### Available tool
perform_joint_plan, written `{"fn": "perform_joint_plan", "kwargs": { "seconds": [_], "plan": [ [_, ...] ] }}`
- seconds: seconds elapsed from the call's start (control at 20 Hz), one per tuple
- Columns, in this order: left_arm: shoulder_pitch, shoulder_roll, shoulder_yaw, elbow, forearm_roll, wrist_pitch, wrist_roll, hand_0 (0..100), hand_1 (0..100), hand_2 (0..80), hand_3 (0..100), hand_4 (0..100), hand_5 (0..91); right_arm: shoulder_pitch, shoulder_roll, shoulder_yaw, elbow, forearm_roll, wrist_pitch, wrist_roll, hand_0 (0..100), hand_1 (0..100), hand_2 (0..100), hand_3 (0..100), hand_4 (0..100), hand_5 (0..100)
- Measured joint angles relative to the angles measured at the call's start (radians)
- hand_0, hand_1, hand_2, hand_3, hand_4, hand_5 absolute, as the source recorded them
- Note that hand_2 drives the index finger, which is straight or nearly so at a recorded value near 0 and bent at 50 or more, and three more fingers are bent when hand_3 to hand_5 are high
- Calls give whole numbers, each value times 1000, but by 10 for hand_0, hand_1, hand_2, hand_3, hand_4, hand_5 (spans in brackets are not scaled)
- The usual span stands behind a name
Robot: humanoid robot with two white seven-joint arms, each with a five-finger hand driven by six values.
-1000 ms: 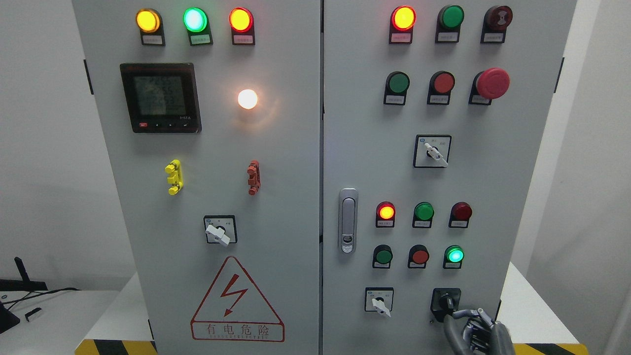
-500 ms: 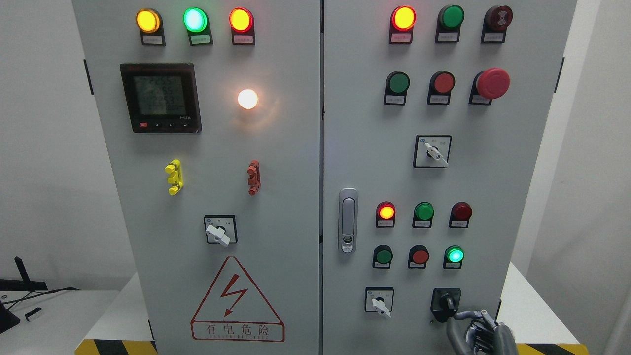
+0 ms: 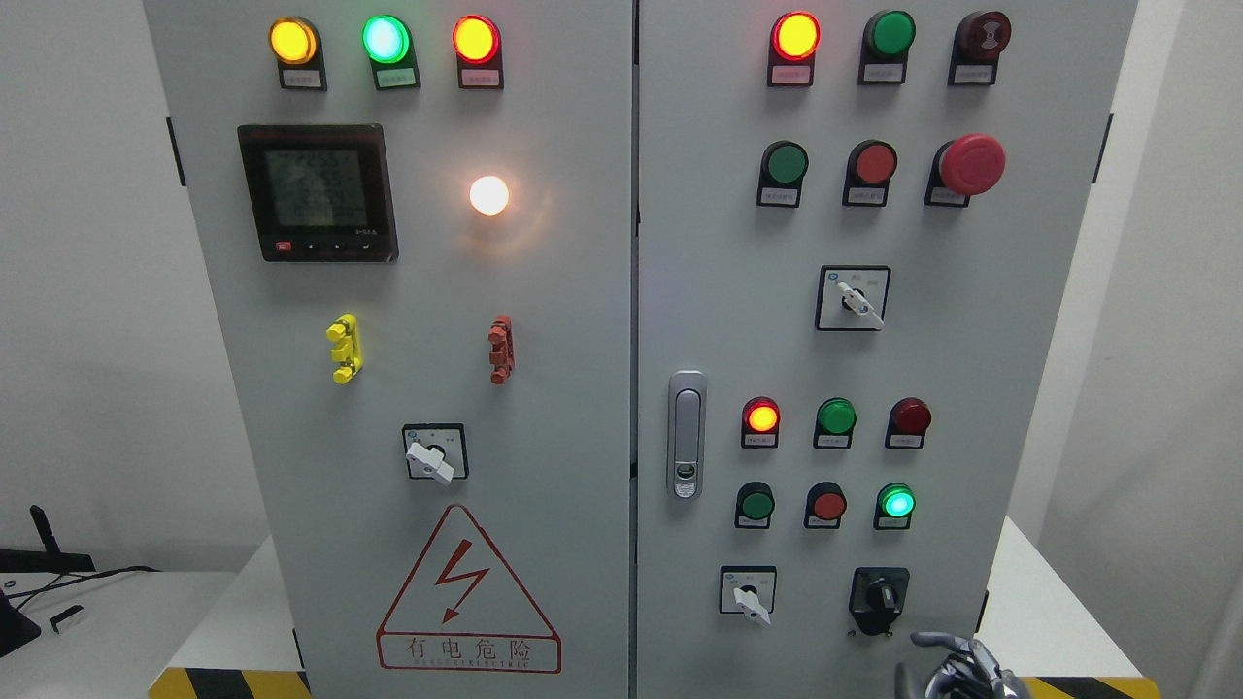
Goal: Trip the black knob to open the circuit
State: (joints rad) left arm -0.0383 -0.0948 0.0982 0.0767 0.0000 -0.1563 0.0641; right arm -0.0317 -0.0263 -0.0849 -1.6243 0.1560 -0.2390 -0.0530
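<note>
Right hand cut off by bottom edge, fingers curled, holding nothing.
Black knob just above, apart; white switch leftward.

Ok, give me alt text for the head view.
The robot's right hand sits at the bottom edge, just below and right of the black knob on a grey control cabinet, not touching it. The cabinet's two doors carry lit and unlit indicator lamps, push buttons, a red emergency stop and white selector switches.
</note>
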Motion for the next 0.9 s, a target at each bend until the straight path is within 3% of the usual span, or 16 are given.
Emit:
{"fn": "perform_joint_plan", "kwargs": {
  "seconds": [0.05, 0.2, 0.35, 0.6, 0.9],
  "plan": [
    [0, 0, 0, 0, 0, 0, 0, 120, 389, 0, 0, 0, 0, 21, -2, -2, -8, -1, -13, 15, 361, 297, 219, 438, 405, 410],
    [0, 0, 0, 0, 0, 0, 0, 120, 389, 0, 0, 0, 0, 94, -8, -5, -41, -20, -52, 46, 332, 204, 99, 296, 291, 323],
    [0, 0, 0, 0, 0, 0, 0, 120, 389, 0, 0, 0, 0, 167, -14, -8, -79, -67, -71, 58, 275, 123, 26, 227, 208, 256],
    [0, 0, 0, 0, 0, 0, 0, 120, 389, 0, 0, 0, 0, 255, -24, -12, -140, -124, -77, 97, 169, 29, 0, 181, 138, 204],
    [0, 0, 0, 0, 0, 0, 0, 120, 389, 0, 0, 0, 0, 318, -34, -16, -208, -179, -73, 166, 143, 21, 0, 160, 102, 184]
  ]
}}
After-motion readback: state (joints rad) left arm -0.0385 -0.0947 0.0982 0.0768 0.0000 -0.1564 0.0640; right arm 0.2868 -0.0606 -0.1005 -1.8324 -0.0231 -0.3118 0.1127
